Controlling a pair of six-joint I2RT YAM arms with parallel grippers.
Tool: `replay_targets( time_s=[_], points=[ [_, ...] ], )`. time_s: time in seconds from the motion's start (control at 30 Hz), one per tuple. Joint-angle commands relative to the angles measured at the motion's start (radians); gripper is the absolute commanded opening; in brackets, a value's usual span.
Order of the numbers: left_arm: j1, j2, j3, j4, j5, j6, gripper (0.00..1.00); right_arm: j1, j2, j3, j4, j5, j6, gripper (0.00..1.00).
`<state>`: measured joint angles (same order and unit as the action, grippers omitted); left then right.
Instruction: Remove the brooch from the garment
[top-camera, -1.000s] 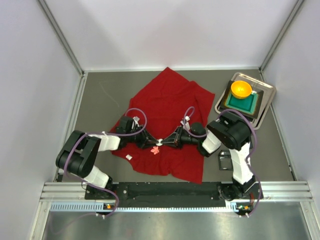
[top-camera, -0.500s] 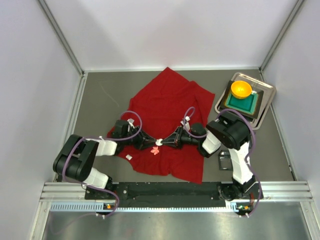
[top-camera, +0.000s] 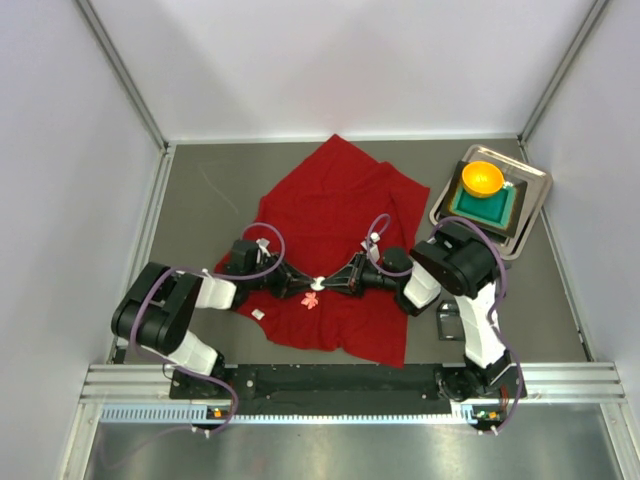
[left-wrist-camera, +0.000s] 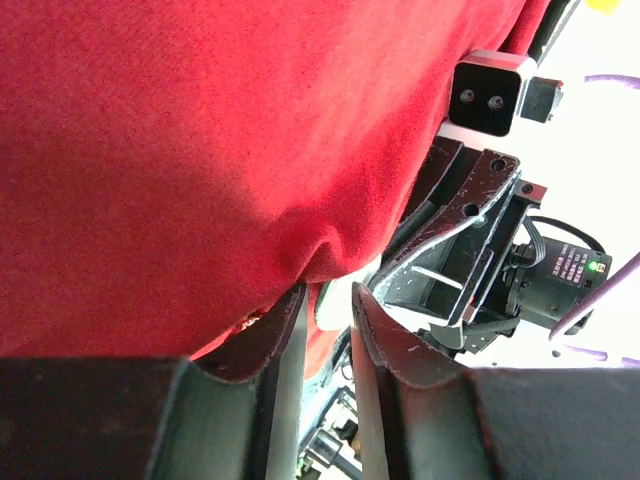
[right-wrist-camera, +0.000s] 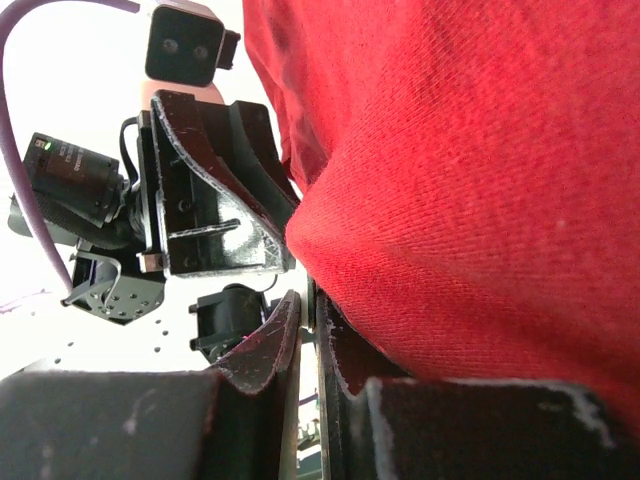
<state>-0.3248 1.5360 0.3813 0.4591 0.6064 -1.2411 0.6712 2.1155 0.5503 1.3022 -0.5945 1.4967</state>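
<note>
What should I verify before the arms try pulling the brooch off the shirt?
1. Left gripper and right gripper tips converge beside the brooch: ok.
2. Brooch actually pinched: cannot tell; both wrist views show mostly red cloth.
3. Red shirt clear of the jaws: not ok; a fold bulges right at both sets of fingertips.
4. White tag apart from both grippers: ok.

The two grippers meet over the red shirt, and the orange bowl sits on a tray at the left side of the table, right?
Not quite. The top external view shows the orange bowl on the tray at the right side of the table, not the left. The rest holds: the left gripper and right gripper meet over the red shirt.
</note>
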Motion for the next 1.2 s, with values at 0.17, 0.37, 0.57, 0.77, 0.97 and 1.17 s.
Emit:
replay_targets(
  time_s=[0.17,0.37,0.57,0.77,0.97,1.17],
  points=[
    [0.004,0.039,-0.004,0.105,0.052,-0.046,0.29,0.011,0.032,0.007,0.012,-0.001,0.039,0.00],
    [0.004,0.018,0.001,0.099,0.029,-0.018,0.11,0.016,0.040,0.008,0.017,-0.005,0.040,0.00],
    [0.004,-0.010,0.018,0.024,0.007,0.040,0.04,0.016,0.021,0.013,-0.033,-0.004,0.016,0.00],
    [0.003,-0.036,0.077,-0.124,-0.017,0.187,0.00,0.018,-0.060,0.045,-0.234,0.021,-0.087,0.05],
    [0.000,-0.068,0.117,-0.252,-0.057,0.296,0.00,0.027,-0.160,0.132,-0.533,0.070,-0.223,0.29],
    [-0.010,-0.047,0.128,-0.248,-0.053,0.318,0.00,0.045,-0.184,0.192,-0.650,0.096,-0.276,0.40]
  ],
)
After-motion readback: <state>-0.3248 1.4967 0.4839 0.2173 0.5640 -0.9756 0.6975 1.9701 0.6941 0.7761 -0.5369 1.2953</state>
